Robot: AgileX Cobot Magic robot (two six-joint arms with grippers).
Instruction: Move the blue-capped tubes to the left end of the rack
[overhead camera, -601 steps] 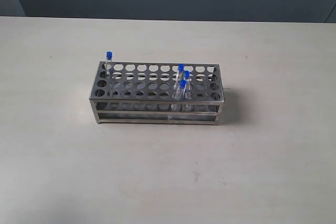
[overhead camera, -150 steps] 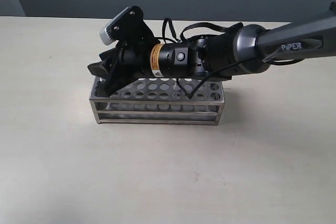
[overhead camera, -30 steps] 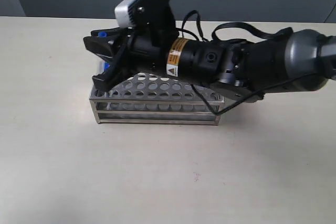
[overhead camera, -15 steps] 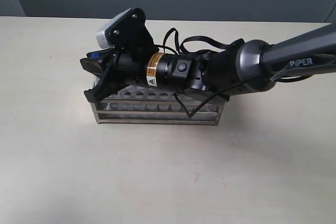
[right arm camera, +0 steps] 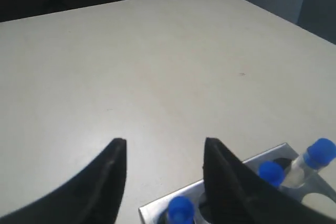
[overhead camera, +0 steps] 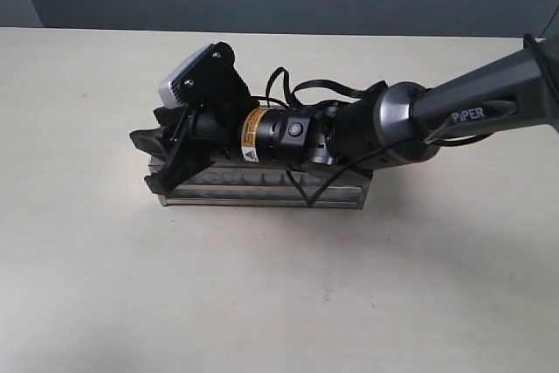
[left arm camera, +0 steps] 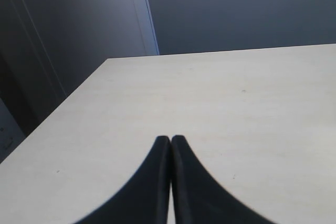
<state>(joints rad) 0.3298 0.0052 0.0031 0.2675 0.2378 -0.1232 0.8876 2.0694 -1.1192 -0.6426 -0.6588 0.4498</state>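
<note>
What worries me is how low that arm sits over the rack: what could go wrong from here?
The open right gripper has one finger right beside the blue-capped tubes; pulling away could catch and tip one. The arm lies across the rack, so it might drag it.

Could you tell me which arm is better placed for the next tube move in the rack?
The right one, most likely. The right gripper hangs open over the end of the rack, with three blue-capped tubes beside it. The left gripper is shut, and its camera shows only the table.
</note>
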